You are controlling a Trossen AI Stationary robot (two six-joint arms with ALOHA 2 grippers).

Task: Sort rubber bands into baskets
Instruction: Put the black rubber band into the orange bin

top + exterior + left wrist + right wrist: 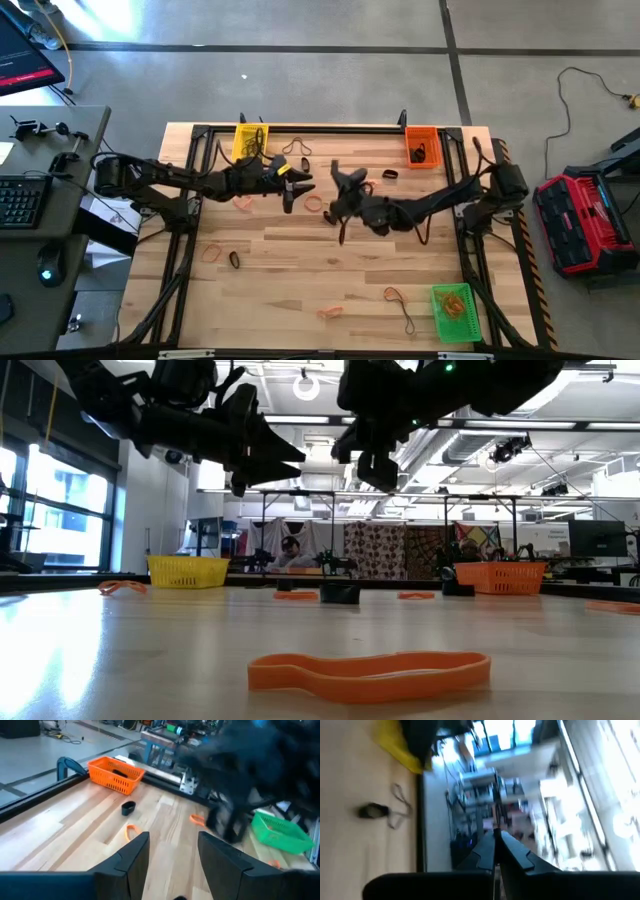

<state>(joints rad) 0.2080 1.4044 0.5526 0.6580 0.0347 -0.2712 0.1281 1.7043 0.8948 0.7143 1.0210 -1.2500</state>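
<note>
Both grippers hover above the middle of the table, facing each other a little apart. My left gripper [297,190] [172,850] is open with nothing between its fingers. My right gripper [338,180] [496,837] is shut. Rubber bands lie flat on the wood: orange ones [315,203] [212,253] [370,668], black ones [390,174] [234,260], and an olive one [298,150]. The yellow basket [250,140] stands at the far left, the orange basket [422,146] at the far right, and the green basket [455,312] at the near right. My right gripper is shut, and a thin dark strand [495,810] shows just beyond its fingertips. I cannot tell whether this is a rubber band pinched there or part of the room behind.
A black frame [300,128] runs along the table's far edge and down both sides. More bands lie near the front: orange [330,312] [392,294] and black [410,322]. A red and black case [580,220] sits on the floor to the right.
</note>
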